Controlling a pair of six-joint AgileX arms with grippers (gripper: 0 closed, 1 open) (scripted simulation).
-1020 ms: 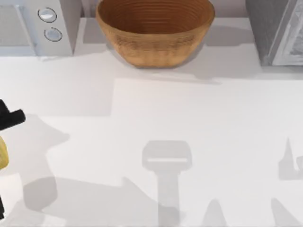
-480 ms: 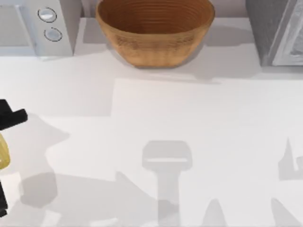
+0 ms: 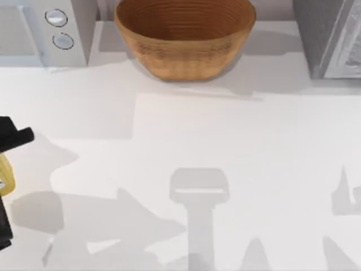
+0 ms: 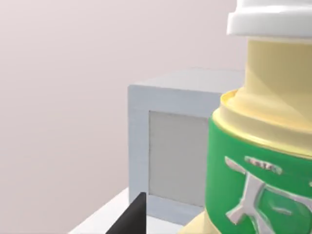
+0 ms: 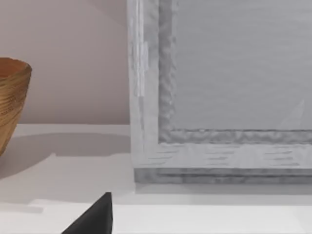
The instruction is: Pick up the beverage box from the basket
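Note:
The basket [image 3: 185, 42], a large round tan woven bowl with ribbed rings inside, stands at the table's far centre; its edge [image 5: 12, 102] also shows in the right wrist view. The beverage box is out of view. At the table's left edge my left gripper [image 3: 5, 180] is shut on a yellow bottle [image 3: 4, 174], far from the basket. The left wrist view shows that bottle [image 4: 258, 165] close up, with a green label and a white cap. My right gripper [image 5: 95, 217] shows as a dark tip low over the table by the grey appliance.
A white box-shaped appliance with two round knobs [image 3: 48, 31] stands at the far left, left of the basket. A grey appliance [image 3: 330, 36] stands at the far right. Arm shadows lie across the white table [image 3: 186, 141].
My left gripper has shifted slightly toward the far side with the yellow bottle in it, and its shadow has moved to the left and toward the far side. The basket has not moved.

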